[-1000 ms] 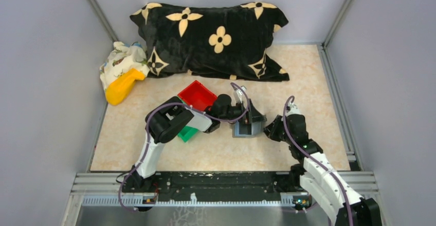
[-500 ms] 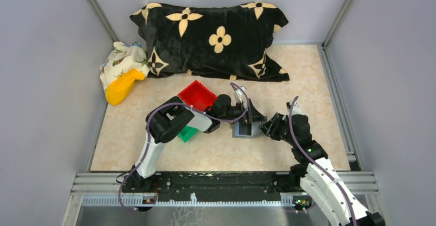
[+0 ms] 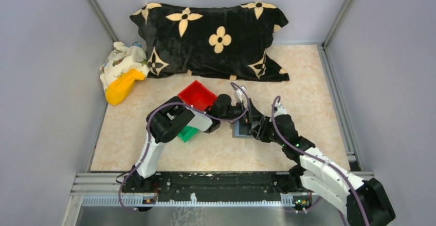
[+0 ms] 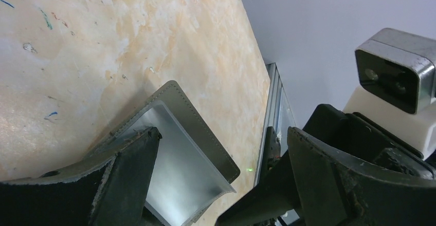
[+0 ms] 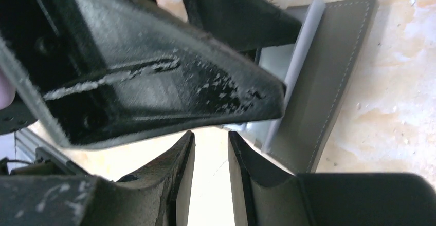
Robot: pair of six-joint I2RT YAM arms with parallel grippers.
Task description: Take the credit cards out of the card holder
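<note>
The card holder (image 3: 239, 131) lies open on the table, dark grey outside with a light blue-grey inner face (image 4: 180, 159). My left gripper (image 3: 246, 124) is over it, jaws wide open (image 4: 223, 133), and one finger (image 4: 123, 180) rests on the inner face. My right gripper (image 3: 259, 129) is over the holder's right part, close under the left gripper's finger (image 5: 154, 77). Its jaws stand a narrow gap apart (image 5: 211, 136) with only bare table between them. The holder's outer flap (image 5: 319, 97) shows just beyond them. I cannot make out any card.
A red bin (image 3: 197, 95) and a green bin (image 3: 187, 133) sit under my left arm. A black flowered pillow (image 3: 216, 36) lies at the back. A yellow object (image 3: 122, 86) and a patterned cloth (image 3: 121, 59) lie at the back left. Walls enclose the table.
My right arm has swung left, bringing its gripper from the holder's right to over its right part and up against the left gripper. The left arm and holder have stayed put.
</note>
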